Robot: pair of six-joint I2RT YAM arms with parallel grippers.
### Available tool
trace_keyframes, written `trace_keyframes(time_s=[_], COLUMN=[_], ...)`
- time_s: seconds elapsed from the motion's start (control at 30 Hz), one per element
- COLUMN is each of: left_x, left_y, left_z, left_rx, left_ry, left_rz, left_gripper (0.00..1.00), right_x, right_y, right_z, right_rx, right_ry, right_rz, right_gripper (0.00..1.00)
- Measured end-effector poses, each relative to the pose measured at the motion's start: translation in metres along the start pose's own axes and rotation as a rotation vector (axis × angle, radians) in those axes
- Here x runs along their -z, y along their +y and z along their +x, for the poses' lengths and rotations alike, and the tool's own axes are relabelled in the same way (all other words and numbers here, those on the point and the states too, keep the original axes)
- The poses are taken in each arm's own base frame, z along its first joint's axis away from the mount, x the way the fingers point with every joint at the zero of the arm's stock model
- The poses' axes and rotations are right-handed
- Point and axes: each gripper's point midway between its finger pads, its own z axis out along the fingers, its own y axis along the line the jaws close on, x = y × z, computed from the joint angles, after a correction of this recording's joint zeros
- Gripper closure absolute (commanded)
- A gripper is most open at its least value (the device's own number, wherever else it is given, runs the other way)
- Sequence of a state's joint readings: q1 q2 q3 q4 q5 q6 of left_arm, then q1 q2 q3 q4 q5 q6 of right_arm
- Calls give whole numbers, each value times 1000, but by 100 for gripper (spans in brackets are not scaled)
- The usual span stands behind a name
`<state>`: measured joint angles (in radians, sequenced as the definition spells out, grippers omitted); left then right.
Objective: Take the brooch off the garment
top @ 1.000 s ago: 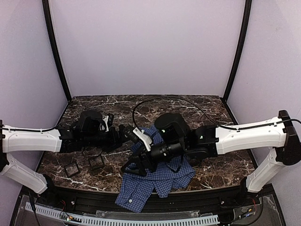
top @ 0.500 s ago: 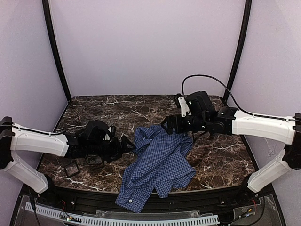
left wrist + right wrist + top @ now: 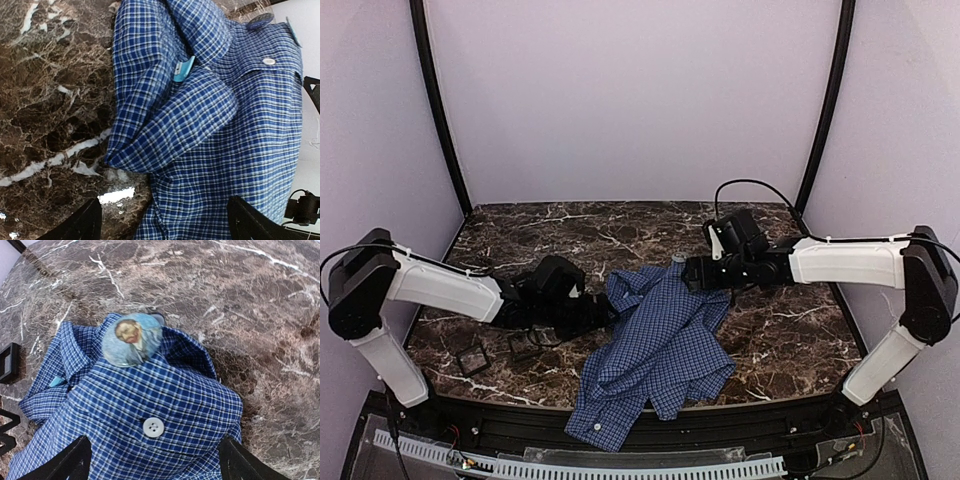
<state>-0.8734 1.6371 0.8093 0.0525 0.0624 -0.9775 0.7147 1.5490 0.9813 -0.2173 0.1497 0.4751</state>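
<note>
The garment, a blue-and-white check shirt (image 3: 660, 350), lies crumpled on the marble table, collar toward the back. The brooch (image 3: 132, 339), a round pale-blue badge with a painted portrait, sits at the collar end (image 3: 677, 262), just above a white button (image 3: 153, 427). My right gripper (image 3: 152, 462) is open, its jaws wide apart over the cloth just short of the brooch (image 3: 692, 272). My left gripper (image 3: 162, 225) is open at the shirt's left edge (image 3: 605, 312), straddling cloth and bare table. A teal label (image 3: 182, 69) shows inside the collar.
Two small black square frames (image 3: 472, 357) (image 3: 524, 344) lie on the table (image 3: 780, 350) at the front left. A black cable (image 3: 760, 190) loops above the right wrist. Black posts and lilac walls close in the back and sides.
The right arm pulled away from over the shirt toward the back right, then lowered to the collar by the brooch. The left arm drew back, then reached right to the shirt's left edge.
</note>
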Motion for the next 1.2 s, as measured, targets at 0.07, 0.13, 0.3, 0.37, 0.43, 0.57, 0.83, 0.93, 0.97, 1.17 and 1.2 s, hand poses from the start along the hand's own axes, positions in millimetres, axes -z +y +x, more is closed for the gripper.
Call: trace_keyframes(time_s=[0.07, 0.13, 0.3, 0.37, 0.43, 0.57, 0.83, 0.93, 0.97, 1.17, 1.2], left_x=[-7, -13, -30, -39, -48, -55, -42, -25, -18, 37, 52], left_y=[6, 13, 4, -2, -6, -5, -17, -29, -36, -119, -139], left_z=[4, 7, 0, -4, -7, -13, -54, -88, -101, -184, -198], left_rx=[-5, -9, -38, -51, -78, -108, -135, -145, -154, -294, -329], left_ry=[13, 24, 18, 14, 13, 3, -75, -136, -159, -304, -335], left_rz=[-21, -41, -24, -16, -15, -26, -13, 12, 29, 191, 226], left_gripper=[18, 22, 44, 61, 78, 98, 99, 99, 99, 99, 99], right_x=[-8, -16, -26, -27, -29, -30, -26, -16, -11, 51, 67], right_y=[-5, -11, -14, -14, -14, -12, -28, -36, -36, -31, -30], right_z=[8, 18, 32, 33, 34, 30, -1, -38, -56, -153, -167], right_rx=[-6, -11, -28, -43, -56, -76, -98, -93, -87, -37, -30], right_ry=[21, 48, 73, 69, 65, 57, 19, -33, -63, -278, -317], right_rz=[12, 27, 20, 2, -11, -38, -21, 6, 12, 43, 50], right_gripper=[19, 24, 55, 72, 87, 100, 100, 100, 100, 100, 100])
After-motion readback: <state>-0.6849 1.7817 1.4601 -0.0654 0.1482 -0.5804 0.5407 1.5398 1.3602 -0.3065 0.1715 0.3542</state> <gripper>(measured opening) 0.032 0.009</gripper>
